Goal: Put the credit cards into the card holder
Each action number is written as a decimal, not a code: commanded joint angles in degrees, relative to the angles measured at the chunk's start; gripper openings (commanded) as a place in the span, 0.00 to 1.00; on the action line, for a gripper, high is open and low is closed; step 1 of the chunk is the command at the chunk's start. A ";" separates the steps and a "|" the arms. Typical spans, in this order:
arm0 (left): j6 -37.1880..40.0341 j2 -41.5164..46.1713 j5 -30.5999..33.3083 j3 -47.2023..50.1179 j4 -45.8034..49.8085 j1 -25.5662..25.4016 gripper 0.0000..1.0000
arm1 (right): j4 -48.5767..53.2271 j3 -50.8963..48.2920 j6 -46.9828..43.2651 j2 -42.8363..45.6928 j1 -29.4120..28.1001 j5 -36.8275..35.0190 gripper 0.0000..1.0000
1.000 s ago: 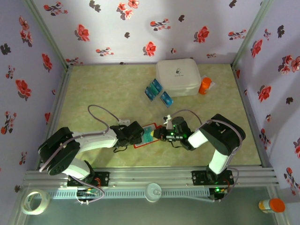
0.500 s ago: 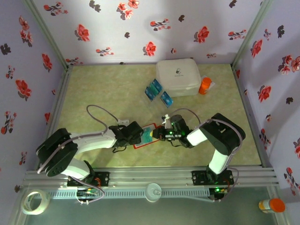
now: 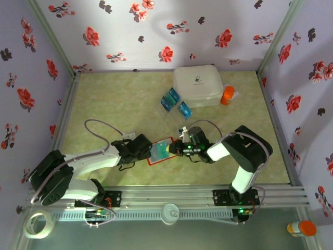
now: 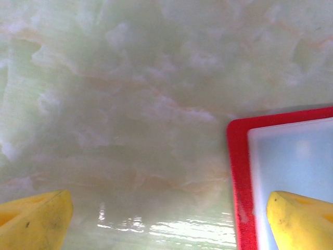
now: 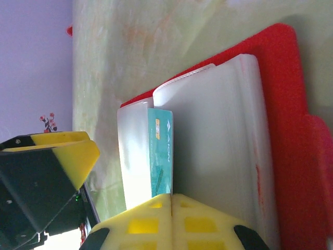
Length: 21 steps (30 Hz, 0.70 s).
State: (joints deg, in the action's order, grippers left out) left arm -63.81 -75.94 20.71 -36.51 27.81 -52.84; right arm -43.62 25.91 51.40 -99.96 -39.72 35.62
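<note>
The red card holder (image 3: pixel 155 162) lies open on the table in front of the arms, its clear pockets (image 5: pixel 223 135) fanned up. A teal credit card (image 5: pixel 160 156) stands between two pockets, and my right gripper (image 5: pixel 171 200) is shut on its near end. In the top view that gripper (image 3: pixel 175 150) is at the holder's right edge. My left gripper (image 3: pixel 150 151) is open, low at the holder's left edge. One yellow fingertip (image 4: pixel 299 221) is over the holder's corner (image 4: pixel 239 182), the other (image 4: pixel 36 219) over bare table. Three more credit cards (image 3: pixel 169 99) (image 3: pixel 184 110) lie by the white case.
A big white rounded case (image 3: pixel 197 86) stands at the back, with an orange bottle (image 3: pixel 227 95) to its right. Flowered walls close in the table on three sides. A tape roll (image 3: pixel 39 224) lies beyond the front rail.
My left arm has drawn back to the left, and its open gripper has slid a little further left, to the holder's left edge. The right gripper has stayed shut on the teal card.
</note>
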 commanded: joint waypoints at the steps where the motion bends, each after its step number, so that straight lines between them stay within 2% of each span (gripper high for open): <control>1: -1.93 -1.50 -0.23 0.32 3.31 0.39 0.95 | 5.61 -0.07 -1.91 -0.20 0.02 0.51 0.00; 6: -1.60 -3.84 -0.96 -0.56 4.68 0.37 0.94 | 6.60 0.03 -2.18 0.24 0.00 0.40 0.00; 21: 1.47 -10.11 -1.72 -3.36 0.36 0.37 0.94 | 11.38 1.74 -3.28 1.61 -0.22 0.90 0.00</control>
State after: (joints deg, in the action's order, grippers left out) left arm -63.55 -83.64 19.64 -39.09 30.83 -52.84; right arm -38.48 27.44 50.00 -98.87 -39.68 35.66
